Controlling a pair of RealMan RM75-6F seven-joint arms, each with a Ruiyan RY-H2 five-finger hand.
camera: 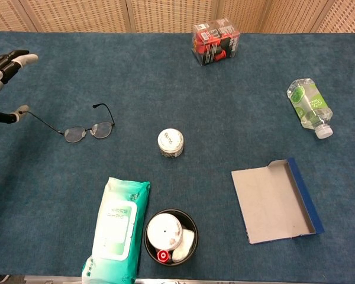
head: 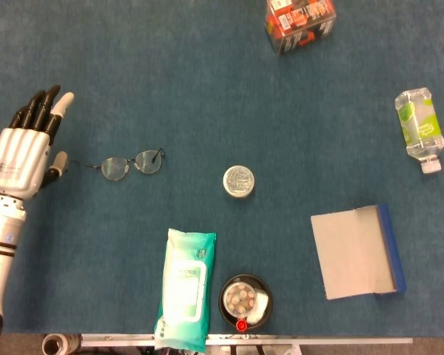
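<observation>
Your left hand point(head: 21, 154) is released, fingers spread, just left of the glasses point(head: 126, 163) on the table point(head: 207, 96). Reach carelessly and you could snag the thin temple arm, dragging the glasses.

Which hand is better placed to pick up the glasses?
Left. The left hand sits open just beside the glasses, its thumb near the temple tip. The right hand shows in neither view.

Print on wipes pack point(head: 185, 288), bottle point(head: 417, 130) label, red box point(head: 299, 21): none legible.
</observation>
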